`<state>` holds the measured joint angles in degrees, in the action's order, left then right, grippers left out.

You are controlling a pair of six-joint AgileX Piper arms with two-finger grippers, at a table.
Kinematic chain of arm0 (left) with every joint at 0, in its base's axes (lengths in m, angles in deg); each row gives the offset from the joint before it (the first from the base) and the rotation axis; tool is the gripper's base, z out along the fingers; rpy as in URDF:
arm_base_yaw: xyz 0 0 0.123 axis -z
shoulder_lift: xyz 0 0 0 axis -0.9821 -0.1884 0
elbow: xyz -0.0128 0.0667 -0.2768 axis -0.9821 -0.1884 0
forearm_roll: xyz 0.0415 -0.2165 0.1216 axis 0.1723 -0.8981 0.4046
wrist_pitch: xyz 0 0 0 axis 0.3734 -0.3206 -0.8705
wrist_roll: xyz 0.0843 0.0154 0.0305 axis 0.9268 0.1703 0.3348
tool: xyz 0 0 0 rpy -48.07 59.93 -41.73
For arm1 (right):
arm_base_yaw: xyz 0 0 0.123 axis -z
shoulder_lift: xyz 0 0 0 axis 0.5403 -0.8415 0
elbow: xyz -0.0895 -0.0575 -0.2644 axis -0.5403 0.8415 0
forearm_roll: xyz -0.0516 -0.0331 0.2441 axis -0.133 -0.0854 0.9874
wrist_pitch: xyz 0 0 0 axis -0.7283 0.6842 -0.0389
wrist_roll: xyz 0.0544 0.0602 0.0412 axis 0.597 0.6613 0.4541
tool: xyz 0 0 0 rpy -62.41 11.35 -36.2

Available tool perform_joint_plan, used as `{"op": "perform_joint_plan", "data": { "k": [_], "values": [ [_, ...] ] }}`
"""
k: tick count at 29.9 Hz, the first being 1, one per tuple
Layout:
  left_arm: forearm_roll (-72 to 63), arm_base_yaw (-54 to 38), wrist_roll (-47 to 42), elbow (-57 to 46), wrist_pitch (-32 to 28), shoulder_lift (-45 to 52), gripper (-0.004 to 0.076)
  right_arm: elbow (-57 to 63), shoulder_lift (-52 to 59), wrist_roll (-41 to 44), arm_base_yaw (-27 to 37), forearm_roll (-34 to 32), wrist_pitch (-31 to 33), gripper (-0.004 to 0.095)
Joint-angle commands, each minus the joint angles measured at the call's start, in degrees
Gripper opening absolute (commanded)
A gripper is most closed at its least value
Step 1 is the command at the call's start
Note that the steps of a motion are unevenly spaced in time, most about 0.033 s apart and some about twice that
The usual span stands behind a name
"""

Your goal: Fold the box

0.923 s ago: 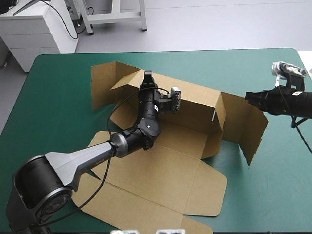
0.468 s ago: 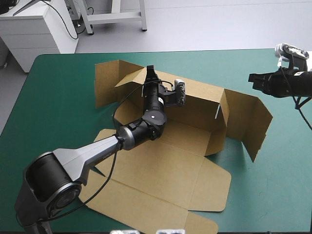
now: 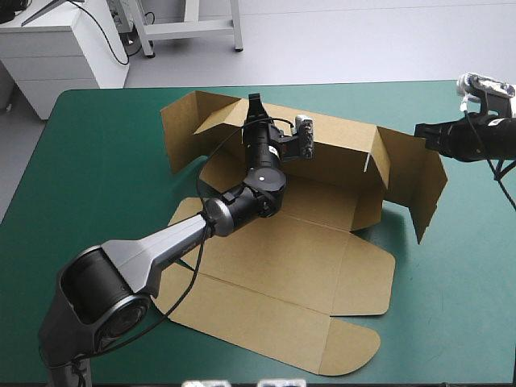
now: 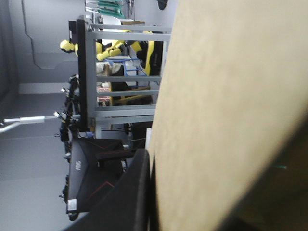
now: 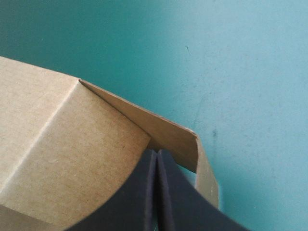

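Note:
The brown box (image 3: 306, 258) lies open on the teal-green cover, its lid flat toward the near edge. The back wall (image 3: 339, 157) stands raised, with one side flap (image 3: 181, 129) at its left end and another (image 3: 423, 189) at its right. My left gripper (image 3: 256, 109) is shut on the back wall's top edge near the left corner. In the left wrist view one black finger (image 4: 137, 192) presses against the board (image 4: 231, 106), which hides the other. My right gripper (image 3: 421, 133) is shut, its tip (image 5: 157, 155) touching the right flap's upper corner (image 5: 183, 139).
A white cabinet (image 3: 56, 48) stands beyond the table's far left corner. Bare teal-green cover (image 3: 89, 185) shows left of the box and also at the near right (image 3: 468, 290). The lid's end flap (image 3: 355, 347) reaches close to the near edge.
The box has slid toward the far right with my left gripper holding its back wall. My right gripper rose, and its tip now meets the right flap's top corner.

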<state>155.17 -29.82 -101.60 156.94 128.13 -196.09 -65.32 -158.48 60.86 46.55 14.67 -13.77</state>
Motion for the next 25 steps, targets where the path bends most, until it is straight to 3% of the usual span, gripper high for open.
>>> {"op": "perform_joint_plan", "data": {
  "k": [1,5,13,17,25],
  "values": [
    [-3.09,0.18,0.95,2.21,1.43,4.31,0.0015,-1.88,1.74,0.24,-0.02,1.37,-4.41,-0.0014],
    [-8.46,0.18,5.69,2.21,-1.59,4.31,0.0015,-2.15,1.31,0.71,-0.02,1.37,-5.84,-0.0014],
    [-9.69,0.29,11.96,1.28,-3.15,5.9,0.0015,-5.41,-3.31,1.6,-0.02,1.22,-2.83,-0.0014],
    [-9.69,0.29,12.39,-1.94,-6.67,7.67,0.0014,-7.25,-5.4,1.73,-0.02,0.78,-2.16,-0.0014],
    [-9.25,0.29,12.39,-5.59,-7.41,7.95,0.0014,-7.27,-10.01,0.74,-0.02,-0.11,-0.97,-0.0014]
  ]
}}
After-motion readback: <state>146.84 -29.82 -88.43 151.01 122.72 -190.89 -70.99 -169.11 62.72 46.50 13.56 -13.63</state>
